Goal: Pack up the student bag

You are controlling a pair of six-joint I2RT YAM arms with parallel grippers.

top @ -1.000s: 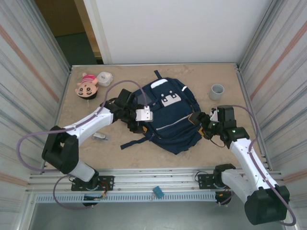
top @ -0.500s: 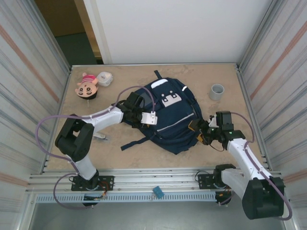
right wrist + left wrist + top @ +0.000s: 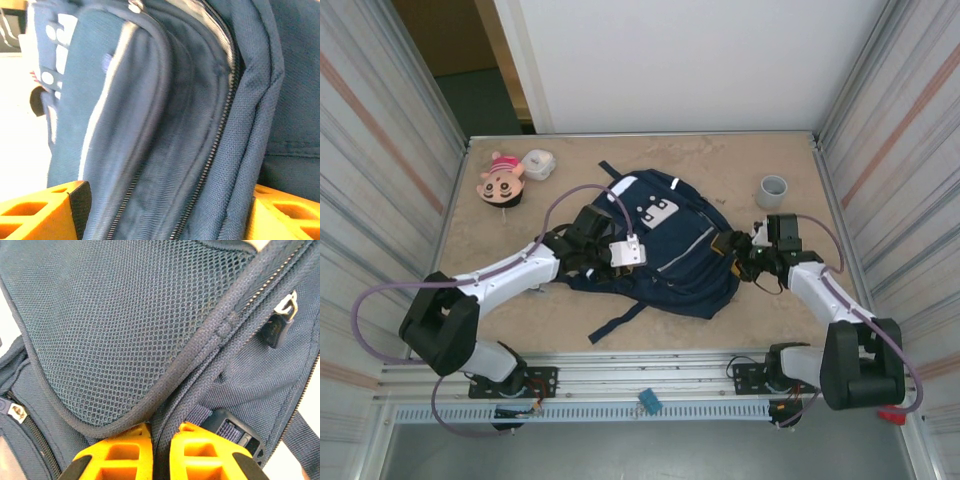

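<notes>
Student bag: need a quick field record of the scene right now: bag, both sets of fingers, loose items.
student bag: lying mid-table, patch side up
left fingers: shut, pinching the seam of the bag's mesh pocket
right fingers: open, one on either side of the bag's zipped edge
far left: doll head, white container
far right: grey cup
packing: these three items sit on the table, outside the bag
</notes>
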